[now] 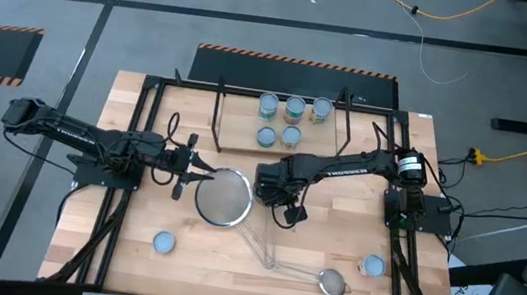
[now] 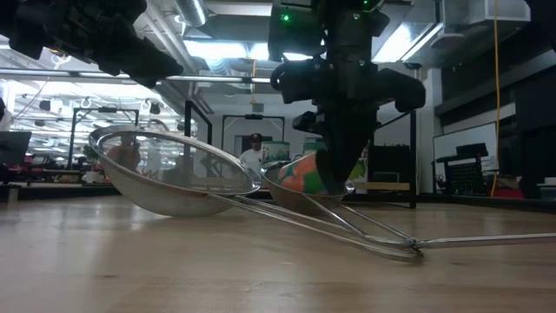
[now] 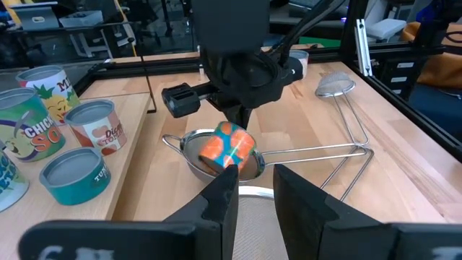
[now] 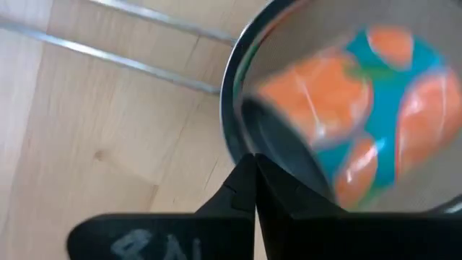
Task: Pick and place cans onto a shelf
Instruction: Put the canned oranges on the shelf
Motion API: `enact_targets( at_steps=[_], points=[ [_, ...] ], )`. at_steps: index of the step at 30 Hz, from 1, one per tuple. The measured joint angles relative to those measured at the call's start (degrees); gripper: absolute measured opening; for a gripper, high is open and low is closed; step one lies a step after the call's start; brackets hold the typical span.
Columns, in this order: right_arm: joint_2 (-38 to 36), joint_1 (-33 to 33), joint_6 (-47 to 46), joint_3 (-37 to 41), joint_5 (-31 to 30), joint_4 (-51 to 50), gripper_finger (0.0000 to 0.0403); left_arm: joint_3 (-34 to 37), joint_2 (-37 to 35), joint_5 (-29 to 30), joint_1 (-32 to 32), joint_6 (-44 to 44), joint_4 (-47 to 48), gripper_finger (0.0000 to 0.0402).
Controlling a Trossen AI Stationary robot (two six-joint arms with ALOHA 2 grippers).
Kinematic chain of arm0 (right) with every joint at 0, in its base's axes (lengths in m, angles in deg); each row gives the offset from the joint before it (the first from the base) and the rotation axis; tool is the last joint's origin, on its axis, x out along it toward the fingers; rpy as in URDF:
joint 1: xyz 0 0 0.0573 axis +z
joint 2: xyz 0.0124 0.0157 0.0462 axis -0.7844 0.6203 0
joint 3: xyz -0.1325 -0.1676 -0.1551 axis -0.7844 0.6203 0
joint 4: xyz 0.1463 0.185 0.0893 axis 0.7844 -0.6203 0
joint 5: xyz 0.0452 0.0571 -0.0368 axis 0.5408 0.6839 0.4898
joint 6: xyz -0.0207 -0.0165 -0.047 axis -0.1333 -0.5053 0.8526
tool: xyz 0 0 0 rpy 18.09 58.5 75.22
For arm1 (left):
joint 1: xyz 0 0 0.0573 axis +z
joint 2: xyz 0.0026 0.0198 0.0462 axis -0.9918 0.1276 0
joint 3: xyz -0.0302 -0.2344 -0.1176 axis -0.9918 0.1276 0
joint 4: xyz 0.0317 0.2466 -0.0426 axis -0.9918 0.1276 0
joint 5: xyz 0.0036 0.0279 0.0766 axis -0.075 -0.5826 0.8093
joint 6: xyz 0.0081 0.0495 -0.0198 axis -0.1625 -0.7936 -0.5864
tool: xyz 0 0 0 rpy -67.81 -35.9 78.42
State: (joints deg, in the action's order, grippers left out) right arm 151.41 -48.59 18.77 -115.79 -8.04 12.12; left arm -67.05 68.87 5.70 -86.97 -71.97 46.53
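An orange and teal can (image 3: 226, 148) is seen lying on its side inside the bowl of a small steel strainer (image 3: 189, 155) near the middle of the table (image 1: 228, 274); its long axis is tilted, and in the low view one end is raised toward the right gripper (image 4: 254, 167), which hangs just above it. The fingers of the right gripper are pressed together with no gap and nothing is held between them; in the right wrist view their tips are placed over the rim of the strainer, beside the can. The can is blurred there, so its label cannot be read. The left gripper (image 3: 251, 189) is kept at a narrow opening, holding nothing, above the large strainer (image 1: 224, 199), just left of the small one. In the high view the can is hidden under the right arm. Five cans (image 1: 292, 121) are stood upright on the shelf (image 1: 217, 117) at the far side of the table. Two more cans (image 1: 163, 243) are placed upright near the front edge, well apart, and a third strainer (image 1: 332, 283) is lying between them.
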Motion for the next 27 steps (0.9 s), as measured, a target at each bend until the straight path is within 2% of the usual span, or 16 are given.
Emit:
enact_targets(
  at_steps=[5, 12, 18, 27],
  points=[
    [0.0, 0.0, -5.71, -1.36, 0.02, -5.7, 0.0009, 0.0, 0.0, -0.02, 0.0, 0.0, 0.0, 0.0082],
    [0.0, 0.0, -11.15, -3.75, 0.04, -11.89, 0.0039, 0.0, 0.0, -0.02, 0.01, 0.0, -0.02, 0.0082],
    [0.0, -1.06, -15.47, -4.5, -5.71, -12.61, 0.0086, 0.0, -0.02, -0.01, 0.0, 0.0, -0.02, 0.0082],
    [0.0, -1.68, -16.37, -4.53, -5.88, -10.65, 0.0136, 0.0, -0.02, -0.01, 0.0, 0.0, 0.0, 0.0082]
  ],
)
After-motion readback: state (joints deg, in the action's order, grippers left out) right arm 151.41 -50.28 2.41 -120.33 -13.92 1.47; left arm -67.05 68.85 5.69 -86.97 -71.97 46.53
